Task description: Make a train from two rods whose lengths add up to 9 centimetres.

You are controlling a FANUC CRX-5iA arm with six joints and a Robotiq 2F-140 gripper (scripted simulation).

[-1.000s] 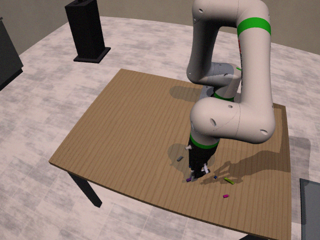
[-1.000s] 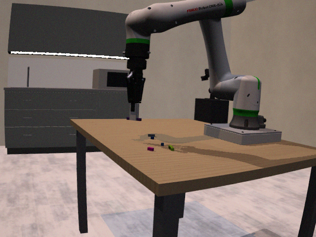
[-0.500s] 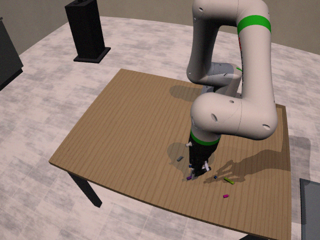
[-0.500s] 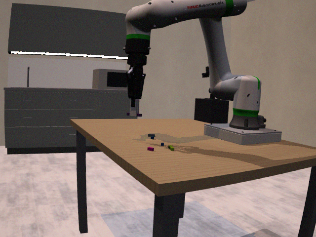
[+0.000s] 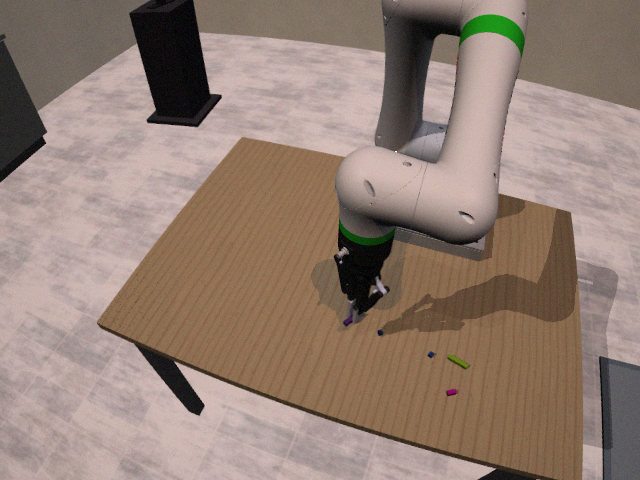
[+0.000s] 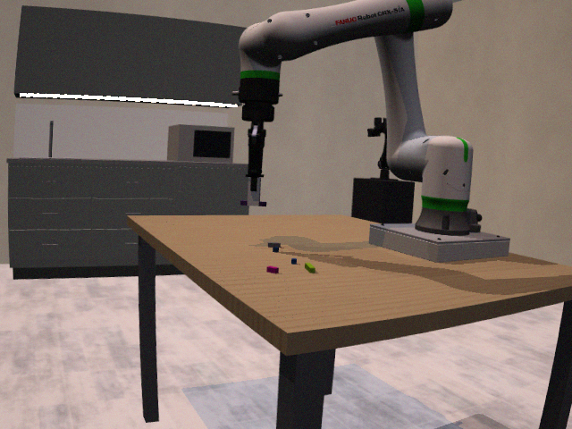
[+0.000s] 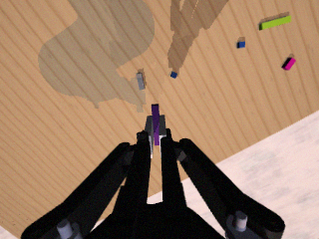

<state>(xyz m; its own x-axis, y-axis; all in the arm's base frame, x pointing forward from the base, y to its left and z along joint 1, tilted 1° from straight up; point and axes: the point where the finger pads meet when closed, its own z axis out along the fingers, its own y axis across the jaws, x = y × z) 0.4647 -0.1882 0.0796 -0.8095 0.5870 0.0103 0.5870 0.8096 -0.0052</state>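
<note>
My gripper (image 5: 356, 311) is shut on the purple rod (image 5: 348, 320) and holds it level, well above the table, as the exterior view (image 6: 253, 202) shows. In the wrist view the purple rod (image 7: 156, 123) sticks out between my fingertips. Below lie a grey rod (image 7: 141, 81), a blue rod (image 7: 173, 75), a second blue rod (image 7: 240, 44), a lime rod (image 7: 275, 22) and a magenta rod (image 7: 288, 63), all apart from each other. In the top view I see the blue rods (image 5: 380, 332) (image 5: 430, 354), the lime rod (image 5: 458, 361) and the magenta rod (image 5: 451, 392); the grey rod is hidden there.
The arm's base plate (image 6: 439, 242) stands at the back of the table. The table's front edge (image 5: 330, 418) runs close to the rods. A black pedestal (image 5: 173, 62) stands on the floor far off.
</note>
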